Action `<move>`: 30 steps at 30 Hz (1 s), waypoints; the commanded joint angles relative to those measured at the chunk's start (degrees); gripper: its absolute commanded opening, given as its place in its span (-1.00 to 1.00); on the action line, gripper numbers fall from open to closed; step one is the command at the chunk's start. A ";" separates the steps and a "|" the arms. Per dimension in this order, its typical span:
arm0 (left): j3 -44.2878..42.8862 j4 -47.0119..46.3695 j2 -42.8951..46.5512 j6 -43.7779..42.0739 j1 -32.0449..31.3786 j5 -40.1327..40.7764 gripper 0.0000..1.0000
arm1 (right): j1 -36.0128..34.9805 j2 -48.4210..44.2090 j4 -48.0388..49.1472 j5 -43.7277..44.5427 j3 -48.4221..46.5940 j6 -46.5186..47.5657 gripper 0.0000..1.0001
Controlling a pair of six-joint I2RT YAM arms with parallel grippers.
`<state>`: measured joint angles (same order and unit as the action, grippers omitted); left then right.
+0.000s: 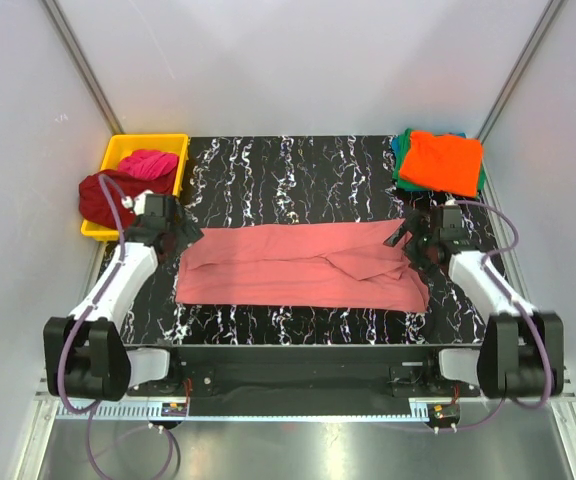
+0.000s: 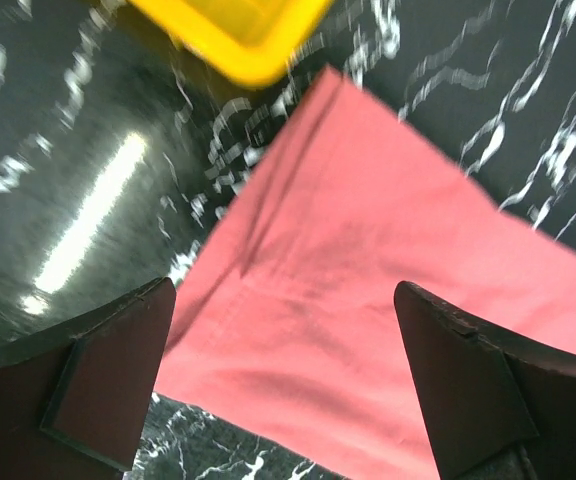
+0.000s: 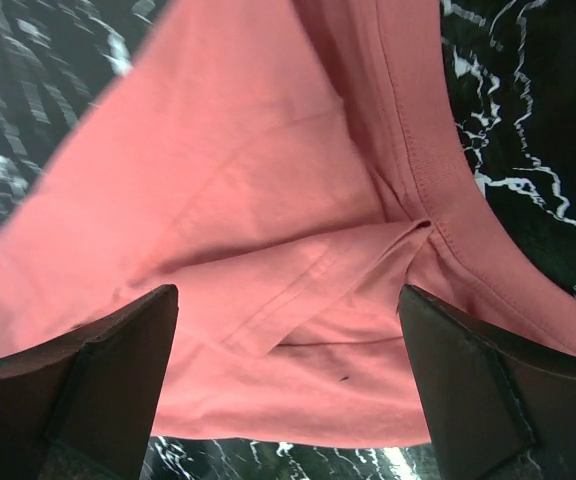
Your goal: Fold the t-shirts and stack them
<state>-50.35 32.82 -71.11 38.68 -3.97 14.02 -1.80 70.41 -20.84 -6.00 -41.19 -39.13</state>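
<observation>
Furthest left, a yellow plastic bin (image 1: 118, 150) sits at the far-left corner of the black white-veined marble-look worktop (image 1: 288, 170). It holds two unfolded pieces, a dark red garment (image 1: 98, 200) spilling over its left rim and a magenta garment (image 1: 148, 163) behind it. Just right of the bin, the left pincer (image 1: 183, 232) hovers with its fingers spread wide and nothing between them, poised over the left end of the single salmon-pink cotton t-shirt (image 1: 288, 265). That shirt lies flat mid-worktop, already doubled into a long band whose long axis runs left to right between the two arms. Each arm is therefore nearest its own end, and the cloth lies inward and below each pincer. At the other end, the right pincer (image 1: 408, 240) is likewise spread and empty above the rumpled collar-and-sleeve end, where the wrist view shows layered hems. The next fold probably turns on bringing one short end over toward the other along that axis. At the far-right corner an orange folded t-shirt (image 1: 446, 162) tops a green folded garment (image 1: 399, 168); whether more lie beneath cannot be told.
</observation>
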 commanded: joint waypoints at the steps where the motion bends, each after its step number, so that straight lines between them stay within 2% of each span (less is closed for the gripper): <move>1: 1.39 -2.84 -2.71 2.37 -3.85 2.06 0.93 | -0.04 6.91 1.15 -3.05 -4.16 2.48 0.93; 6: 1.92 -4.25 -9.30 2.72 -7.01 -1.53 0.62 | -0.04 15.10 1.94 -2.44 -7.06 2.92 0.79; 9: 2.62 -4.87 -12.90 2.90 -7.98 -2.16 0.50 | -0.04 20.01 3.08 -3.83 -9.16 4.23 0.37; 10: 2.80 -5.04 -13.61 2.90 -8.16 -2.16 0.47 | -0.13 23.25 3.00 -4.54 -11.17 5.03 0.10; 11: 2.89 -5.04 -14.66 2.81 -8.34 -2.07 0.43 | -0.04 24.93 3.09 -6.03 -12.06 6.34 -0.06; 13: 3.32 -5.13 -15.81 2.20 -8.42 -2.07 0.22 | -0.04 28.01 2.82 -7.70 -13.91 7.58 -0.43; 14: 3.41 -5.39 -16.77 2.02 -8.43 -2.07 0.12 | 0.04 30.55 2.74 -8.84 -15.40 8.37 -0.69; 15: 3.85 -5.48 -17.13 1.67 -8.43 -2.24 -0.15 | -0.04 31.62 2.74 -9.38 -16.11 8.63 -0.84; 17: 4.47 -6.36 -18.09 1.49 -8.42 -2.42 -0.38 | -0.04 34.08 2.74 -10.08 -18.22 9.07 -1.00; 18: 5.16 -6.80 -18.88 1.23 -8.43 -2.85 -0.52 | -0.04 34.79 2.82 -10.08 -19.01 8.99 -1.00; 19: 5.17 -6.80 -19.06 1.14 -8.60 -2.60 -0.78 | -0.04 36.19 2.82 -10.00 -21.10 8.99 -1.00; 21: 5.52 -6.80 -18.37 1.05 -8.69 -3.64 -0.98 | -0.04 38.21 2.56 -10.08 -24.01 8.46 -1.00; 26: 7.80 -6.01 -13.54 2.98 -9.48 -9.52 -1.00 | -0.65 49.28 -2.18 -10.96 -41.75 8.63 -1.00; 27: 9.81 -6.19 -12.92 4.64 -10.18 -13.37 -1.00 | -0.83 51.30 -4.62 -11.05 -45.09 8.81 -1.00; 30: 14.46 -7.59 -9.32 9.81 -14.47 -18.13 -1.00 | -2.41 59.38 -9.98 -11.67 -58.09 9.78 -1.00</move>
<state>-41.15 25.12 -82.37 42.52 -14.26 5.98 -2.35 124.25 -25.26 -17.52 -89.38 -31.20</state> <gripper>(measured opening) 0.020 0.015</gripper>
